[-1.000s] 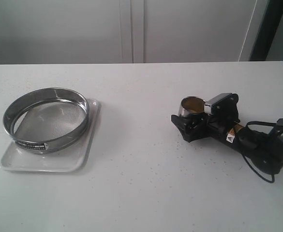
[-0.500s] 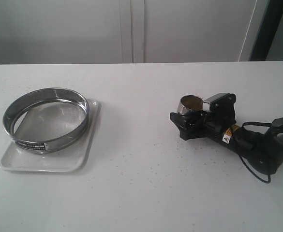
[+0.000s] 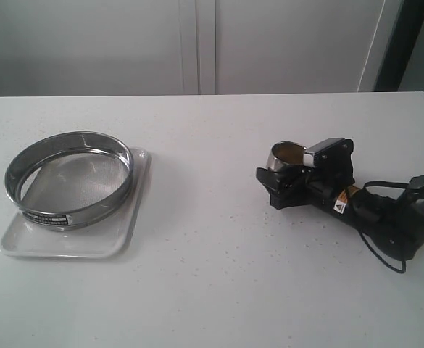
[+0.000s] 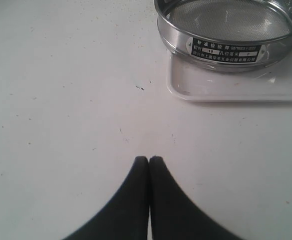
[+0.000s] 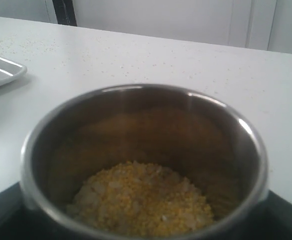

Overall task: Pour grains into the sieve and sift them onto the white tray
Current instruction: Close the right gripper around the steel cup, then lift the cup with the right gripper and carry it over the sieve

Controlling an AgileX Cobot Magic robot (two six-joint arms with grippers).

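Since a second ago the right gripper (image 3: 293, 168) and its arm have slid a little toward the left of the exterior view, and its black fingers have drawn in against the small rounded steel cup (image 3: 278, 161). The sieve and tray lie where they were.

The grains (image 5: 141, 197), a loose heap of fine yellow granules mixed with coarser whitish ones, lie in the bottom of that cup. The heap covers only the cup's floor, and the brownish-lit inner wall is bare above it. The cup stands right of centre in the exterior view, clasped from both sides by the right gripper. Dark finger parts lie against its outer wall in the right wrist view. The arm stretches low over the table toward the right edge, with a black cable (image 3: 385, 257) looping beside it.

The wide round steel-rimmed sieve (image 3: 88, 210), with fine mesh bottom and a black-and-white label on its side, sits at the left of the exterior view. It rests on the flat white rectangular tray (image 3: 59, 245), well apart from the cup. Its mesh is bare.

The left gripper (image 4: 149, 160) has its two black fingertips pressed together with nothing between them. It hangs over the bare white table (image 3: 212, 254), near the tray's corner.

Pale cabinet panels (image 3: 197, 43) stand behind the table.
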